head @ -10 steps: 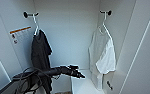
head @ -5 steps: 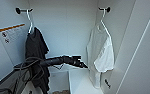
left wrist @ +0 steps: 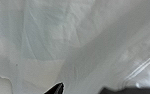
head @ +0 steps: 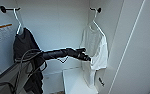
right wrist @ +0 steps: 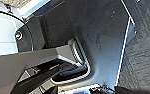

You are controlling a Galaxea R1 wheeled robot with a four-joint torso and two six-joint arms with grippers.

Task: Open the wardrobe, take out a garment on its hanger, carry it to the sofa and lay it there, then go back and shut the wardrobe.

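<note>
The wardrobe [head: 56, 30] stands open, with its white inside facing me. The garment [head: 97, 47], a white T-shirt, hangs at the right on its white hanger [head: 96, 21], hooked over a dark peg. My left arm reaches across from the left, and the left gripper [head: 87, 58] sits against the T-shirt's lower front. In the left wrist view the white fabric [left wrist: 53, 37] is very near, and the left gripper [left wrist: 83, 90] is open with one dark fingertip [left wrist: 56, 88] at the frame's edge. Nothing is gripped.
A black shirt [head: 24, 47] hangs on its own white hanger [head: 17, 22] at the left, behind my arm. A white ledge [head: 73, 80] sits low inside. The open door [head: 136, 50] stands close on the right. The right wrist view shows my dark base [right wrist: 98, 37] and grey carpet [right wrist: 143, 50].
My left arm has risen and stretched right until the gripper meets the white T-shirt. The camera has drawn closer to the wardrobe.
</note>
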